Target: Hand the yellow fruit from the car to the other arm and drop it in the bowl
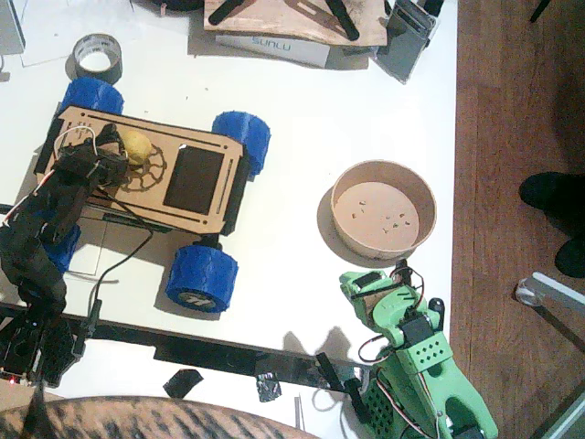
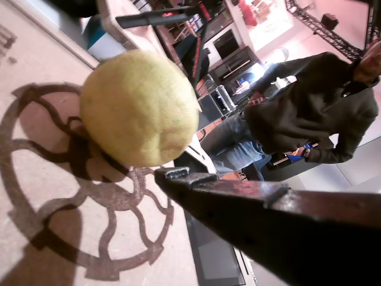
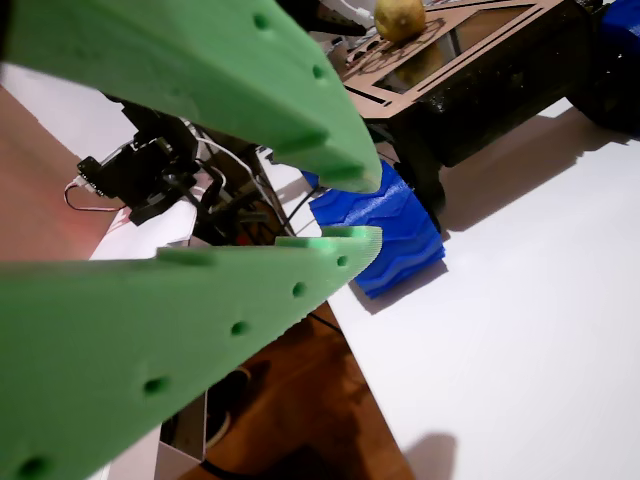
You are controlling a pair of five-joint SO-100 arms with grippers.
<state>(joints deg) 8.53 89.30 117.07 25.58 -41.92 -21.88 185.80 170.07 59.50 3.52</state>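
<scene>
On the white table we see the black left gripper spread beside the yellow fruit on the car, the green right gripper empty, jaws apart.

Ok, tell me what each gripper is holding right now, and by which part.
Nothing is held. The left gripper is open beside the lemon, which sits on the car. The right gripper is open and empty, near the bowl.

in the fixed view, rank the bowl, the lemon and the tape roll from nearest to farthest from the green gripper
From the green gripper, on the right arm at the bottom right:
1. Bowl, just above it, on the table's right side.
2. Lemon, far left, on the car's deck at the black gripper.
3. Tape roll, top left corner, beyond the car.
</scene>
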